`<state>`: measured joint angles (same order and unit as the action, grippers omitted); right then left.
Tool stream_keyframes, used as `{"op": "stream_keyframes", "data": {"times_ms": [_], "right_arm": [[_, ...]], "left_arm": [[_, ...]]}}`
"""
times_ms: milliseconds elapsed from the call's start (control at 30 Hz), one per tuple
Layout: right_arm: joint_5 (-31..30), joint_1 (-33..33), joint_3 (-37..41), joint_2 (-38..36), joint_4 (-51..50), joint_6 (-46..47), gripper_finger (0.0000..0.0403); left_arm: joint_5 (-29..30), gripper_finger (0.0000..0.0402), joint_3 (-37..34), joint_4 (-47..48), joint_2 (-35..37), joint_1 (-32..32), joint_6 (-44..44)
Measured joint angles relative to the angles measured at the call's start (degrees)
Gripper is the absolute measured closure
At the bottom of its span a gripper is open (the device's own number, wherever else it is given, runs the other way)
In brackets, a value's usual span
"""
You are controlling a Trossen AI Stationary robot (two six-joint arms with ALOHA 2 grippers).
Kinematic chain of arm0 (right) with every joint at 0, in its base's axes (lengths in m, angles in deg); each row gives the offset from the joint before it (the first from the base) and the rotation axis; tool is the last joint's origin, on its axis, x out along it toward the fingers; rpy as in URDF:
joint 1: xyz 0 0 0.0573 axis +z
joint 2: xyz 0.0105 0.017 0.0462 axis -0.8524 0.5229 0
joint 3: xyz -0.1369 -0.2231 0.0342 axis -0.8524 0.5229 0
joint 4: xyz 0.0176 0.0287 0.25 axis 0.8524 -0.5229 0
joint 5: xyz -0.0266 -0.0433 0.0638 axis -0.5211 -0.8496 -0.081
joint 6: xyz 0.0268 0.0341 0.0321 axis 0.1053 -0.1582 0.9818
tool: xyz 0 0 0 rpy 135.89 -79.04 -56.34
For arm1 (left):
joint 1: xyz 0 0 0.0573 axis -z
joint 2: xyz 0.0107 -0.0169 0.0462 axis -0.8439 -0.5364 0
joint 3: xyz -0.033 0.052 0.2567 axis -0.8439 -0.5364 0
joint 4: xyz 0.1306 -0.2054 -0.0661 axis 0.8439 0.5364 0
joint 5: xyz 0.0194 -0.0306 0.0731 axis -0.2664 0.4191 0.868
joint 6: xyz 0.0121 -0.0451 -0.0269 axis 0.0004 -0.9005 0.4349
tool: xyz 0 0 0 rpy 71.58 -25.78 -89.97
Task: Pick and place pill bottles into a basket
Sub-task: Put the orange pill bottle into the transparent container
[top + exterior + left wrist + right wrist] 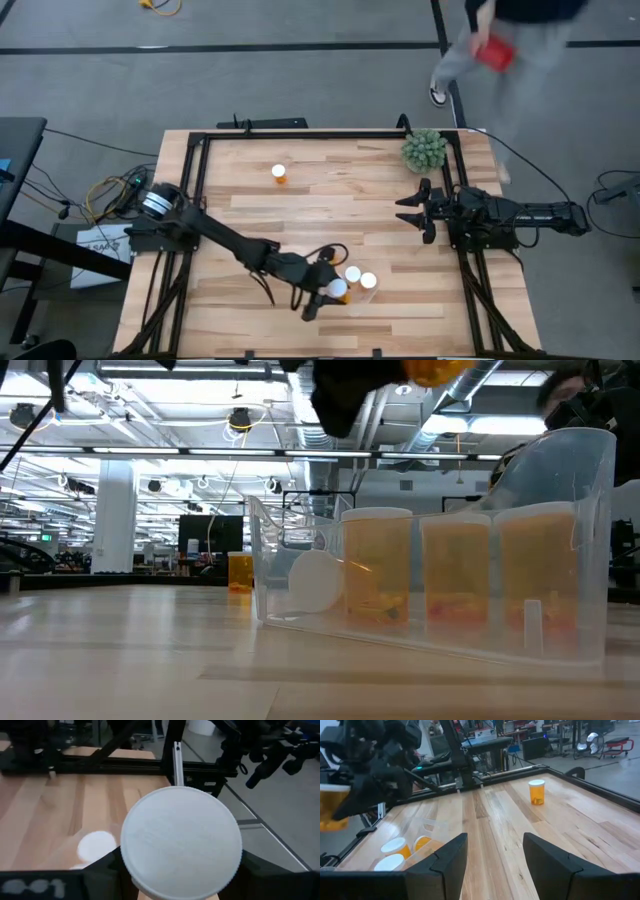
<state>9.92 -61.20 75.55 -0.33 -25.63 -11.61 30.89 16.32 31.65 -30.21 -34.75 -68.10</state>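
Observation:
My left gripper (330,295) is shut on a pill bottle, whose white cap (181,842) fills the left wrist view; it hangs above the clear basket (590,490) near the table's front middle. The basket holds several orange bottles: three stand upright (455,575) and one lies on its side with its cap (318,582) toward the low camera. One more bottle (279,173) stands alone on the far left part of the table and also shows in the right wrist view (536,791). My right gripper (415,210) is open and empty at the table's right side. My left gripper pinches the bottle between its two fingers (107,870), one on each side just under the cap's rim (131,879). The fingers come in mostly from the side, pointing nearly level. The bottle (330,807) is upright with its cap toward the wrist, lifted clear above the basket.
A green spiky plant ball (424,150) sits at the far right corner. A black metal frame (300,134) runs round the table. A person (500,40) moves past beyond the far right edge. Bare wood lies between the lone bottle and the basket.

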Motion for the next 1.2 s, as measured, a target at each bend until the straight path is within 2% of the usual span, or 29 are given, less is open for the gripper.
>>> {"op": "stream_keyframes", "data": {"times_ms": [333,833,1000,1200], "right_arm": [[-0.02,0.02,0.0,0.0,0.0,0.02,0.0217],[0.0,0.0,0.0,-0.02,-0.01,0.01,0.0217],[0.0,0.02,0.0,0.0,0.0,0.0,0.0218],[0.0,0.02,0.0,-0.02,-0.02,0.02,0.0216]], "left_arm": [[-0.41,0.0223,3.3,2.96,-5.84,-0.66,2.48],[-0.47,0.0222,3.25,7.79,-5.99,-2.05,9.43],[-4.5,0.0209,3.27,5.71,-5.96,-2.01,9.78],[-4.8,0.0188,3.26,5.71,-5.96,-2.02,9.78]]}}
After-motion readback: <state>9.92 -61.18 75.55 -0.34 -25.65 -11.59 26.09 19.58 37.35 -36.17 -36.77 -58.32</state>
